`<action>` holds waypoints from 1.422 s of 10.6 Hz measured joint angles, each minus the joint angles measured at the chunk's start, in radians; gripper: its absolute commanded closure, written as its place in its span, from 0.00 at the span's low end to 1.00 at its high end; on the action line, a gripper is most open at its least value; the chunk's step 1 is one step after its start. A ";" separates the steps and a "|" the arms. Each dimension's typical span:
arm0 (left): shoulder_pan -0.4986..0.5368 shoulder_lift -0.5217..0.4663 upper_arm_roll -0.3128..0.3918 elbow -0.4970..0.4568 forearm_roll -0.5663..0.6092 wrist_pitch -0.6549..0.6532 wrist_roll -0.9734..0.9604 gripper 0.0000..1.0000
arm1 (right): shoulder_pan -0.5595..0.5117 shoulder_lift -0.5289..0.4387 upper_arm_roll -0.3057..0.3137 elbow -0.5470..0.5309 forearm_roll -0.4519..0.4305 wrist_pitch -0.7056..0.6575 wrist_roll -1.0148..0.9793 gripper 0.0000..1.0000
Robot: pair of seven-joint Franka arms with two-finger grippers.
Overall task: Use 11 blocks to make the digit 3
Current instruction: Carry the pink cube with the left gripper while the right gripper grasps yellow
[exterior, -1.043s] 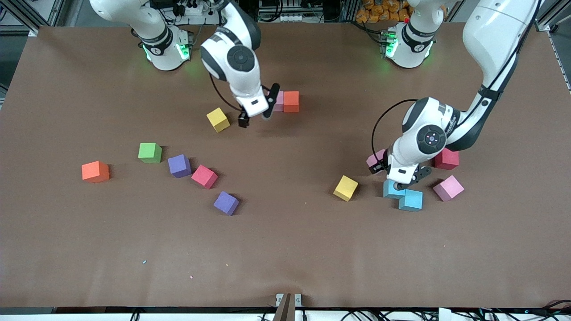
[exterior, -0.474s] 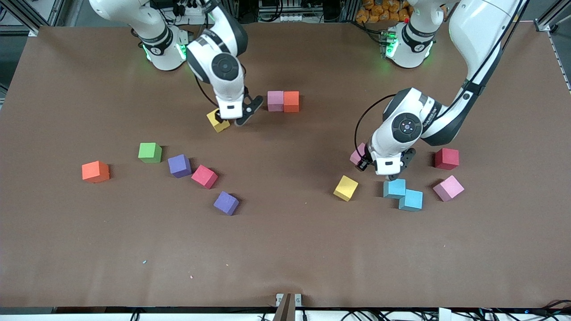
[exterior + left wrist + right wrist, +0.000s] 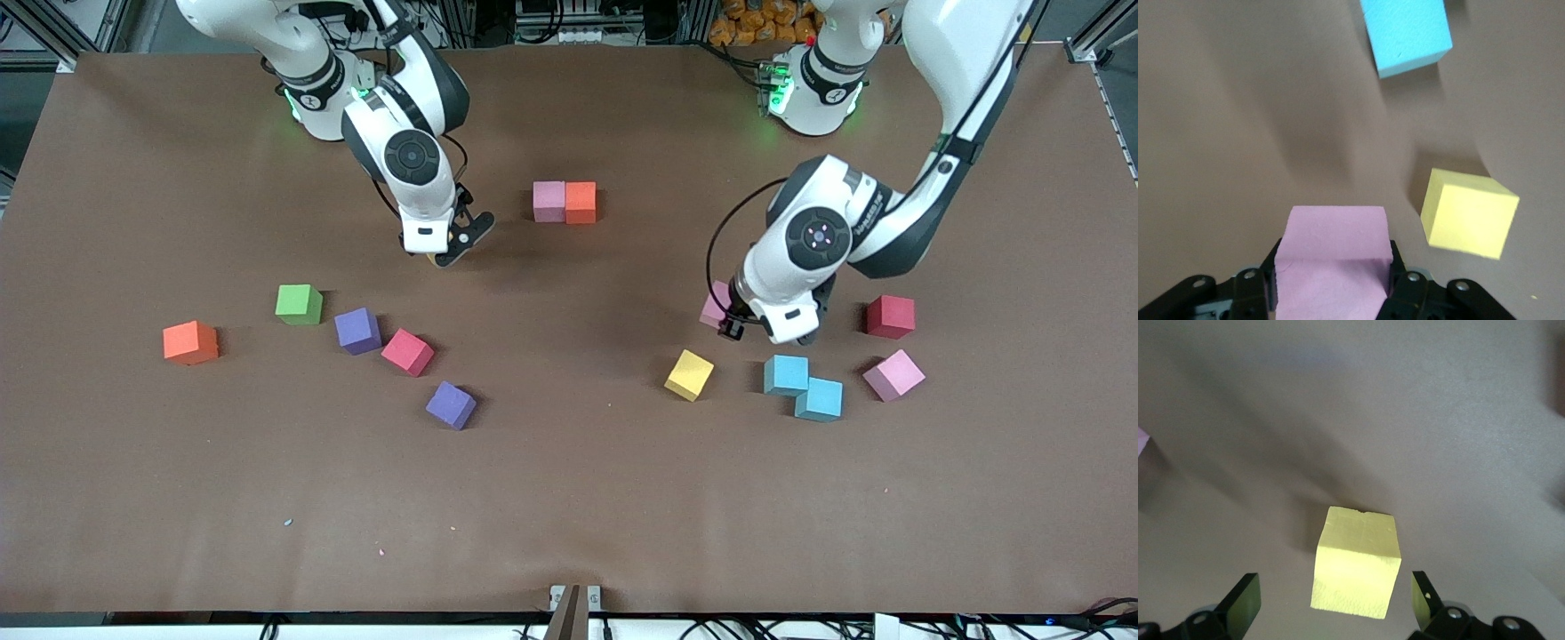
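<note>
My left gripper [image 3: 1333,293] pinches a matte pink foam cube [image 3: 1335,260], apparently lifted off the brown worktop [image 3: 569,498] for transfer to the pink-and-orange pair [image 3: 564,202]. My right gripper [image 3: 1335,600], fingers spread, straddles a yellow foam cube [image 3: 1357,561] for pickup.

We note brown table [image 3: 569,498] covering work area. Green cube [image 3: 299,304] sits on it toward right arm's end, upright, apart from neighbours. We see few tiny specks [image 3: 288,522] on surface near edge closest to front camera. Small metal bracket [image 3: 573,600] sits at middle of that edge. Cables run below it.
</note>
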 measured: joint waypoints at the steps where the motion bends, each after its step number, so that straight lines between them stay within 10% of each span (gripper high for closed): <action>1: -0.001 -0.010 -0.019 0.002 -0.002 0.000 -0.064 1.00 | 0.000 0.000 0.001 -0.018 0.000 0.022 0.020 0.00; 14: 0.000 -0.065 -0.090 0.012 -0.168 -0.050 -0.276 1.00 | -0.030 0.056 0.000 -0.105 0.000 0.179 0.044 0.00; 15: -0.005 -0.063 -0.095 0.011 -0.174 -0.050 -0.276 1.00 | -0.032 0.064 0.000 -0.105 0.000 0.182 0.044 0.34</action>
